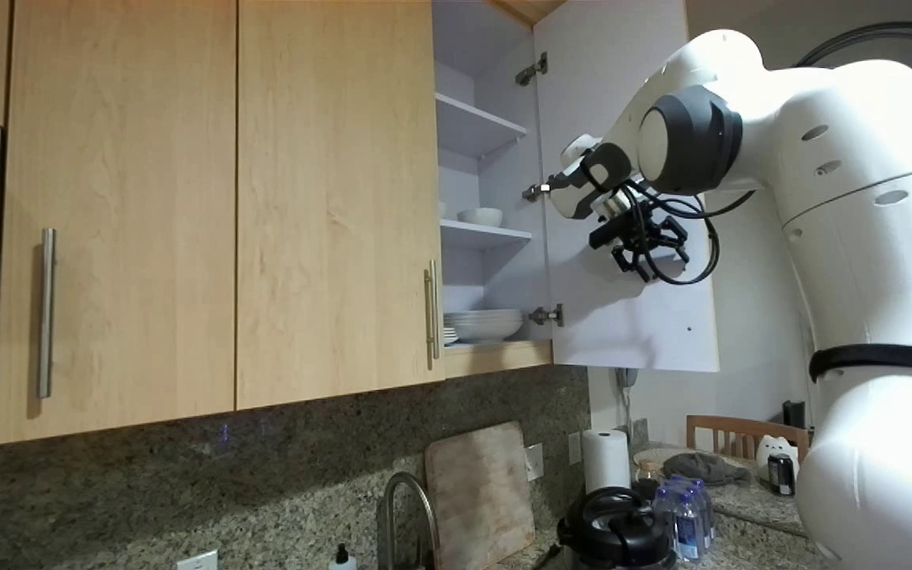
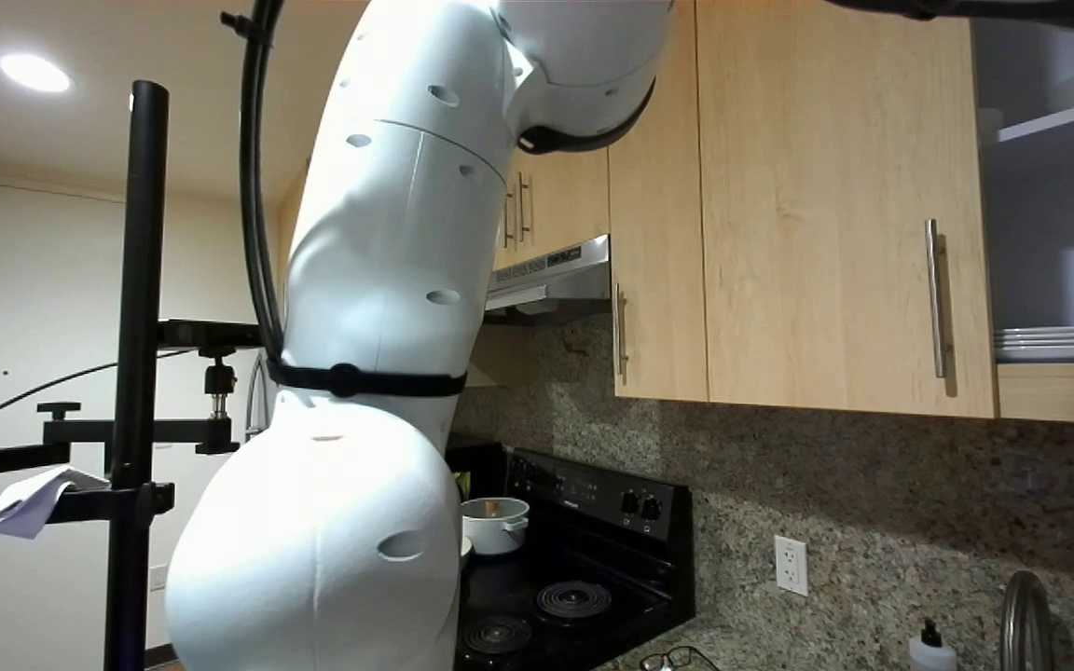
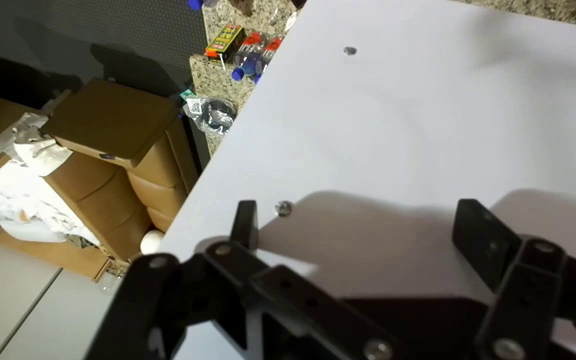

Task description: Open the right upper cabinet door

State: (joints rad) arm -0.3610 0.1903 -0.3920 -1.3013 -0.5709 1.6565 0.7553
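Observation:
The right upper cabinet door [image 1: 614, 332] stands wide open in an exterior view, swung out to the right on its metal hinges. Its white inner face shows; its wood front and bar handle are hidden. White shelves [image 1: 488, 233] with a bowl [image 1: 481, 217] and stacked plates [image 1: 484, 326] are exposed. My gripper [image 1: 658, 261] is in front of the inner face. In the wrist view the gripper [image 3: 360, 222] has its fingers wide apart with nothing between them. The door's white face [image 3: 393, 135] with screw heads lies beyond the fingertips; I cannot tell whether they touch it.
Two wider wood doors [image 1: 119, 222] [image 1: 337, 198] are shut, with bar handles. Below are a cutting board [image 1: 480, 491], a paper towel roll [image 1: 606, 461], a black cooker [image 1: 614, 526] and bottles [image 1: 689, 518]. A range hood [image 2: 551, 275] and a stove [image 2: 574, 559] are further along.

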